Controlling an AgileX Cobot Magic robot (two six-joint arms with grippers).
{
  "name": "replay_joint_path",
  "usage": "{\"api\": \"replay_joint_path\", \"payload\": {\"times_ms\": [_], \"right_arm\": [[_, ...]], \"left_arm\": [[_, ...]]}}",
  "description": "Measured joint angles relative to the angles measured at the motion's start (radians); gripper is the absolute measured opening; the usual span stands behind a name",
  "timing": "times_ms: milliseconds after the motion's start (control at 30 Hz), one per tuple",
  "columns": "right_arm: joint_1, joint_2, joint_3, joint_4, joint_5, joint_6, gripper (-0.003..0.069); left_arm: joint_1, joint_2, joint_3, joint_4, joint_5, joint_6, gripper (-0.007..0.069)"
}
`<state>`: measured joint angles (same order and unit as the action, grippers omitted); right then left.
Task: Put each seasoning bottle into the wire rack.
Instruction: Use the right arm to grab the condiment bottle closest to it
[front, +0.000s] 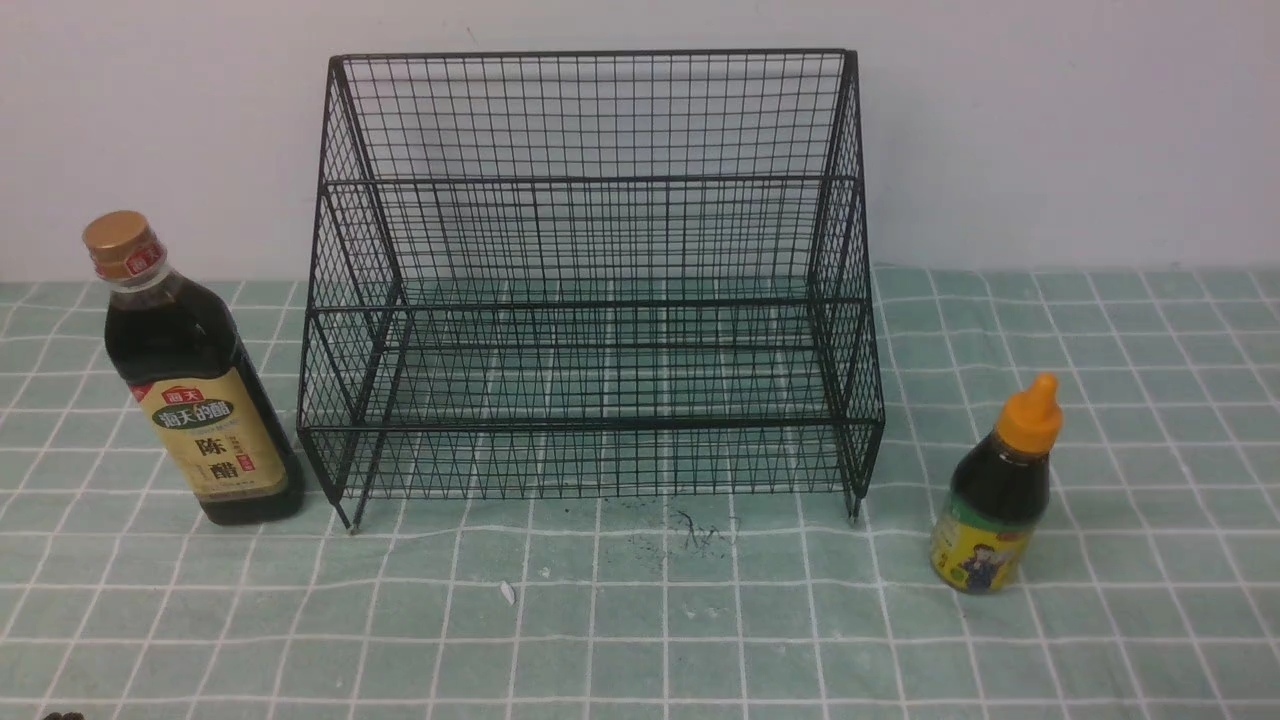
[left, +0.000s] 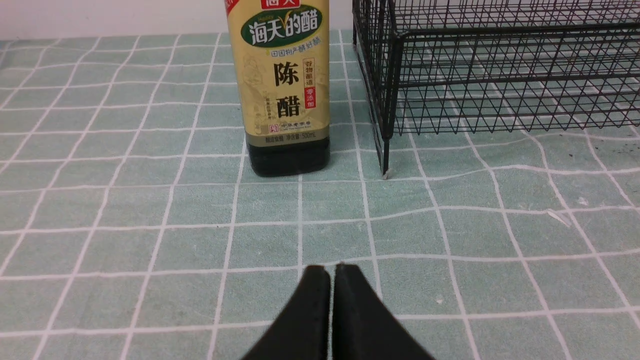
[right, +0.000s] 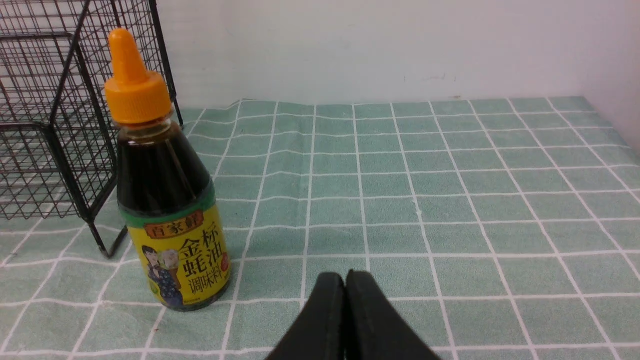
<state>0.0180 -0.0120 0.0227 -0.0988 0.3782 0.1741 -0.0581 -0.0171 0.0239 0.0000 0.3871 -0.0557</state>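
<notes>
The black wire rack (front: 590, 280) stands empty at the back middle of the table. The tall bottle (front: 190, 380) with gold cap and tan label stands upright just left of the rack; it also shows in the left wrist view (left: 285, 85). The short bottle (front: 1000, 490) with orange nozzle cap stands upright to the right of the rack's front corner; it also shows in the right wrist view (right: 162, 185). My left gripper (left: 332, 269) is shut and empty, well short of the tall bottle. My right gripper (right: 345, 275) is shut and empty, beside the short bottle. Neither gripper shows in the front view.
A green checked cloth (front: 640, 620) covers the table, with a white wall behind. Dark specks (front: 690, 530) and a small white scrap (front: 507, 592) lie on the cloth in front of the rack. The rack's corner shows in both wrist views (left: 495, 75) (right: 50, 125).
</notes>
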Motion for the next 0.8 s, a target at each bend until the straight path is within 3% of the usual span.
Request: {"api": "replay_joint_path", "payload": {"times_ms": [800], "right_arm": [[0.001,0.0,0.003,0.019,-0.029,0.014,-0.0015]], "left_arm": [[0.0,0.0,0.0,0.0,0.0,0.0,-0.0006]]}}
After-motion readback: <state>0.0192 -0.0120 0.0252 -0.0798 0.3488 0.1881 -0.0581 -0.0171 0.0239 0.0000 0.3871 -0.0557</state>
